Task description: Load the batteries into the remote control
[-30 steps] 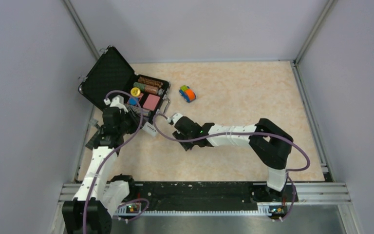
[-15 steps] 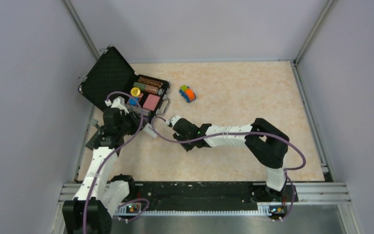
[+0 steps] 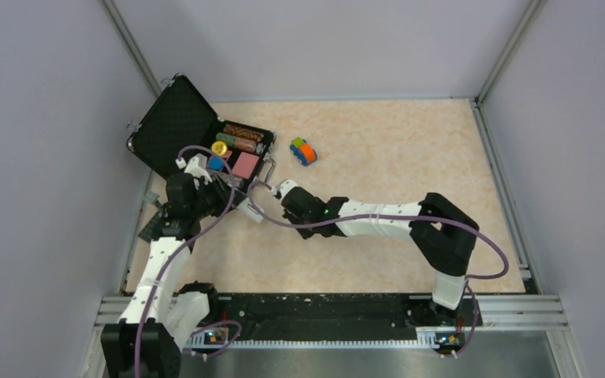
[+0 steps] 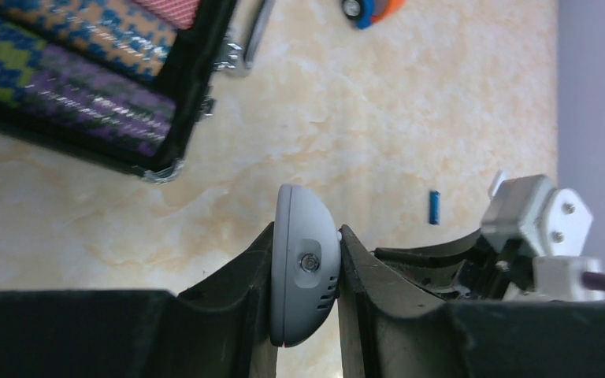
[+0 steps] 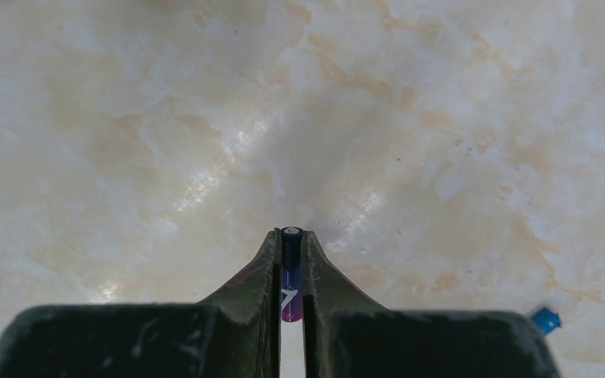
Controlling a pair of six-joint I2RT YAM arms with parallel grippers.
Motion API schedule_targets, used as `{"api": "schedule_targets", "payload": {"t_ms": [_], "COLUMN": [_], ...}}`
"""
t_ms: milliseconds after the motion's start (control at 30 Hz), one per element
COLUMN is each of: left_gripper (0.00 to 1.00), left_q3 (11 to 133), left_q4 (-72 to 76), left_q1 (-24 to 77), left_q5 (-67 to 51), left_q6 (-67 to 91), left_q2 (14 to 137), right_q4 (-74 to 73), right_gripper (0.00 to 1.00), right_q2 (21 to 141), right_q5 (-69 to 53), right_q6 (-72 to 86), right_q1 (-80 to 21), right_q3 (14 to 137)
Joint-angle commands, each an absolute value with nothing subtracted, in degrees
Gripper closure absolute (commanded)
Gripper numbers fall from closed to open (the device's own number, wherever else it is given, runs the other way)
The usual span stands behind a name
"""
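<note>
In the left wrist view the white remote control (image 4: 303,268) stands on edge between the two fingers, with my left gripper (image 4: 307,232) shut on it just right of the black case. My right gripper (image 5: 291,236) is shut on the darker blue-purple battery (image 5: 291,276). That battery lies lengthwise between the fingers, its metal tip at the fingertips and pointing at the table. The other battery, a blue one (image 4: 435,207), lies loose on the table beside the right gripper and shows at the lower right edge (image 5: 546,319) of the right wrist view. In the top view both grippers meet near the case (image 3: 175,126).
The black case stands open at the back left, holding striped chip stacks (image 3: 243,138), a pink card (image 3: 245,164) and small coloured pieces. An orange-blue-green toy car (image 3: 303,150) sits to its right. Grey walls close off the table's left, back and right sides.
My right gripper has closed its fingers onto the blue-purple battery, and its arm shifted slightly. The left gripper, still holding the remote, edged a little to the right.
</note>
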State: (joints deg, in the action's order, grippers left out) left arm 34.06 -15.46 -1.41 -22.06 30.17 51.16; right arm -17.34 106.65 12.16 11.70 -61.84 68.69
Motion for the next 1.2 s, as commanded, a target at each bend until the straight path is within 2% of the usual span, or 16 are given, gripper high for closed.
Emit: {"api": "schedule_targets", "payload": {"t_ms": [0,233,367,733,1167], "left_gripper": [1.00,1.00,1.00,1.00,1.00], "left_q3": [35.88,41.79,43.88,47.43,50.10], "left_q4": [-7.48,-10.00,-12.56,-17.30,-22.14], "left_q1": [-1.54,-0.87,-0.27,2.64,2.72], "left_q5": [-36.46,-47.82,-49.75,-52.27,-53.89], "left_q6": [32.56,41.58,46.21,50.49,49.93], "left_q2": [52.69,59.54,61.20,63.30,65.98], "right_q4": [-14.81,-8.40,-4.14,7.50,9.29], "right_gripper": [0.97,0.97,0.97,0.96,0.96], "right_q2": [95.44,83.91,80.89,81.28,83.51], "right_q5": [16.12,18.58,16.32,10.93,7.41], "right_q6": [13.62,14.42,14.90,17.26,16.58], "right_q1": [-62.62,-62.63,-62.59,-62.64,-62.93], "right_q3": [69.59,68.77,68.85,65.54,64.27]}}
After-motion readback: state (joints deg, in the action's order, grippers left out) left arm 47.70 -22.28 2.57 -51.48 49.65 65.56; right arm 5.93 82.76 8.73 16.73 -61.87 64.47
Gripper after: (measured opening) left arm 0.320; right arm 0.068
